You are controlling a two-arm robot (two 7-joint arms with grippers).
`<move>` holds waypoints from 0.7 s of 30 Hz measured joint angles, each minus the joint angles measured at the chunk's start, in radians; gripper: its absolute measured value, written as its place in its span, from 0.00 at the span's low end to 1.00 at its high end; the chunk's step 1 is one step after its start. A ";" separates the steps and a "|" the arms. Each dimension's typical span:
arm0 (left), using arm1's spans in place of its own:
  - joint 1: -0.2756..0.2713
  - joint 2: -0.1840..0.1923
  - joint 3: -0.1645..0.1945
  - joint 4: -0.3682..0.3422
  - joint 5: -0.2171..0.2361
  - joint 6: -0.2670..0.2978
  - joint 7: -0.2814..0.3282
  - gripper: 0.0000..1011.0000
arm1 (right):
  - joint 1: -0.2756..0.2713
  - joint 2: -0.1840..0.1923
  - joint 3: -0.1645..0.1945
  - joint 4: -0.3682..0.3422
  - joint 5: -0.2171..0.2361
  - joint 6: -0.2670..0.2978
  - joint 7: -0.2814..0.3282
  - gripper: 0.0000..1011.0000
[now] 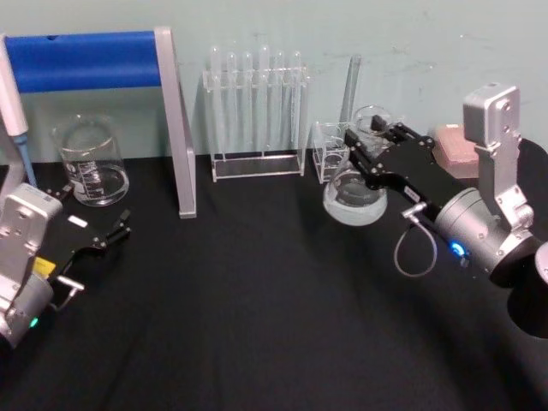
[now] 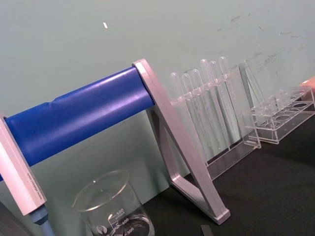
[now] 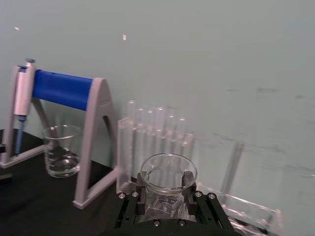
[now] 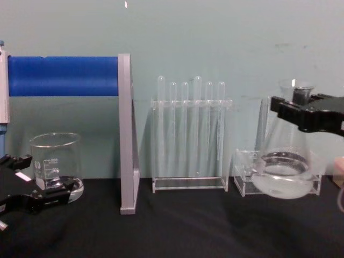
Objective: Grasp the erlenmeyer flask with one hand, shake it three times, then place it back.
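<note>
The erlenmeyer flask (image 1: 354, 195) is clear glass with a little liquid in its wide base (image 4: 283, 172). It is held just off the black table at the back right, in front of a small acrylic rack (image 1: 330, 152). My right gripper (image 1: 377, 139) is the hand at work, shut on the flask's neck just under the flared lip (image 3: 169, 173). Its black fingers (image 4: 301, 114) clamp the neck from both sides. My left gripper (image 1: 94, 214) rests open and unladen low at the left, near a beaker.
A glass beaker (image 1: 90, 161) stands back left under a stand with a blue bar (image 1: 86, 60) and a hanging pipette (image 1: 13, 103). A rack of test tubes (image 1: 257, 111) lines the back wall at centre. A pink box (image 1: 454, 145) sits far right.
</note>
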 joint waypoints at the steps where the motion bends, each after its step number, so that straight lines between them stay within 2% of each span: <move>1: 0.000 0.000 0.000 0.000 0.000 0.000 0.000 0.99 | -0.001 -0.003 -0.005 -0.003 0.000 0.000 0.006 0.44; 6: 0.000 0.000 0.000 0.000 0.000 0.000 0.000 0.99 | -0.003 -0.010 -0.022 -0.014 0.006 0.000 0.026 0.45; 12: 0.000 0.000 0.000 0.000 0.000 0.000 0.000 0.99 | -0.005 -0.016 -0.059 -0.030 0.020 0.000 0.056 0.45; 21: 0.000 0.000 0.000 0.000 0.000 0.000 0.000 0.99 | 0.000 -0.017 -0.094 -0.034 0.031 0.000 0.073 0.44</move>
